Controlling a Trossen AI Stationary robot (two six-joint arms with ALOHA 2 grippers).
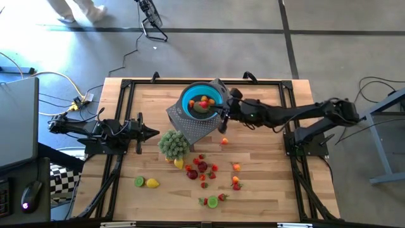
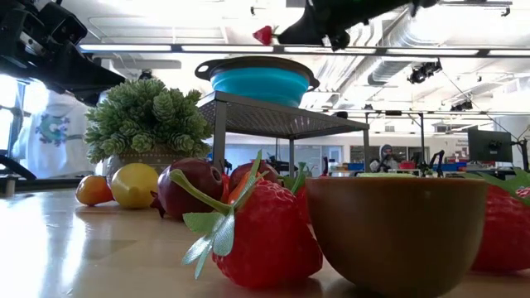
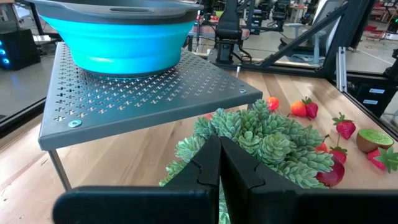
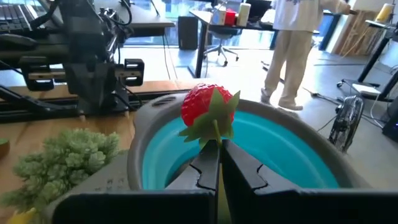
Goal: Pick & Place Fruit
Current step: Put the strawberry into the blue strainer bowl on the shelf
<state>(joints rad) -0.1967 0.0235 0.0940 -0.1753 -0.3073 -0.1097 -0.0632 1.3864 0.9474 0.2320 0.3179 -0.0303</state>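
Note:
A blue bowl (image 1: 202,101) sits on a grey perforated stand (image 1: 190,126) at the table's far middle, with a few fruit pieces inside. My right gripper (image 4: 219,146) reaches in from the right, above the bowl's rim, shut on a red strawberry (image 4: 206,104). In the low view the strawberry (image 2: 263,35) hangs above the bowl (image 2: 261,83). More fruit (image 1: 202,168) lies scattered on the wood in front of the stand. My left gripper (image 1: 155,132) waits shut at the left, beside a green plant (image 1: 174,144). My right gripper pinches the strawberry by its green leafy cap (image 4: 214,127) between its two fingertips. The fingers come nearly level from the table's right. The red body (image 4: 202,99) stands out beyond and above the fingertips, lifted clear over the bowl's rim.
A lime (image 1: 139,182) and a lemon (image 1: 152,183) lie near the front left, and a cut green piece (image 1: 212,202) lies near the front edge. A single orange piece (image 1: 223,140) lies under my right arm. A person (image 4: 298,50) stands beyond the table.

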